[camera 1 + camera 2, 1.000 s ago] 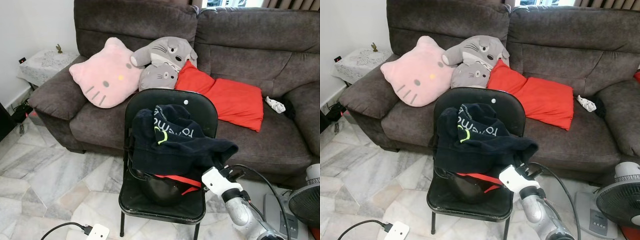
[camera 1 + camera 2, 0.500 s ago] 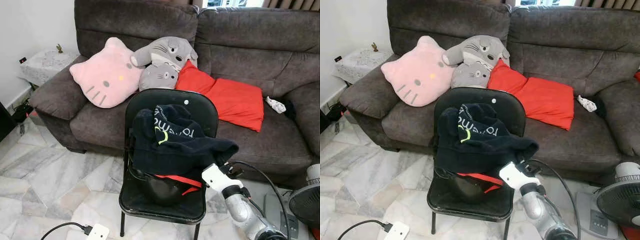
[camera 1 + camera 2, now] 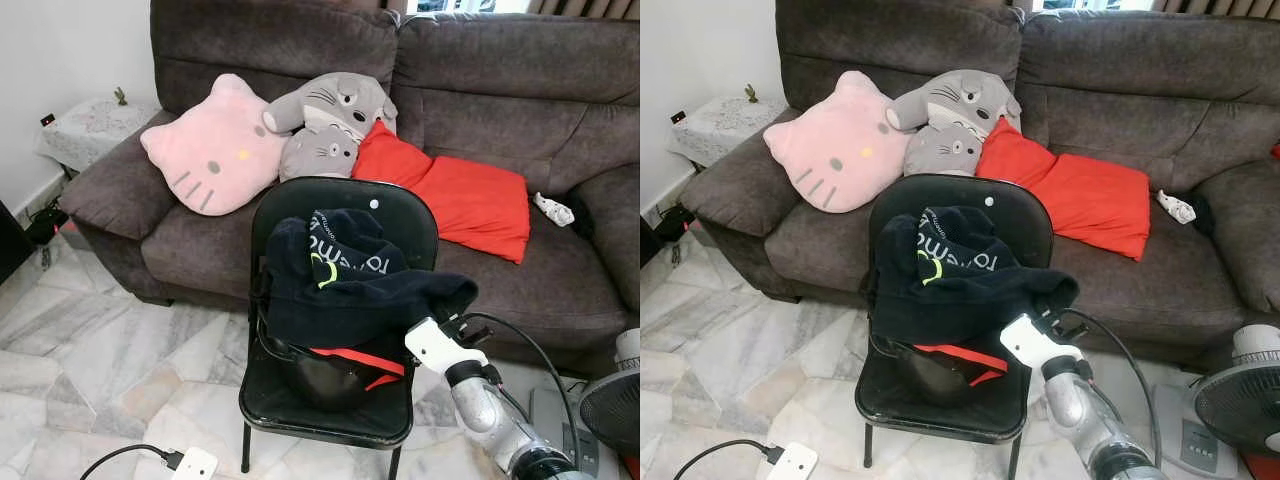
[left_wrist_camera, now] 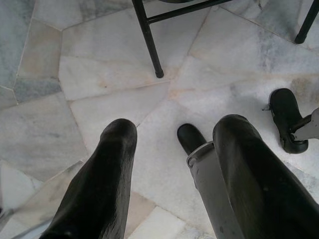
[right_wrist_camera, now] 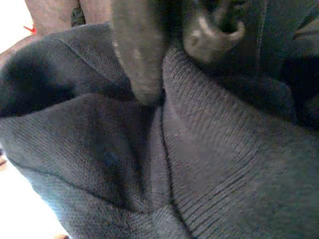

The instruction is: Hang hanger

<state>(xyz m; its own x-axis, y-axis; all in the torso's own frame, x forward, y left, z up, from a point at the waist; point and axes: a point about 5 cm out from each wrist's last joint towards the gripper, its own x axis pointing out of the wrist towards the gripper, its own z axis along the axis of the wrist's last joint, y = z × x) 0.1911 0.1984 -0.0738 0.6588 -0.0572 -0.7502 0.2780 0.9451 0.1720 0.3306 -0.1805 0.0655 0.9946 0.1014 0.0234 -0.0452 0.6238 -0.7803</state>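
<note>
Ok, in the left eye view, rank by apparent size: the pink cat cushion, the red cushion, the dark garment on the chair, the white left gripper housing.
1. Dark garment, nearer the camera, so unsure.
2. Red cushion and pink cat cushion: look alike.
3. White left gripper housing, partly cropped.

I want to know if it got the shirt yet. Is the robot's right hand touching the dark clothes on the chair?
Touching. In the right wrist view a finger of the right gripper presses into the dark garment, no gap between them.
</note>
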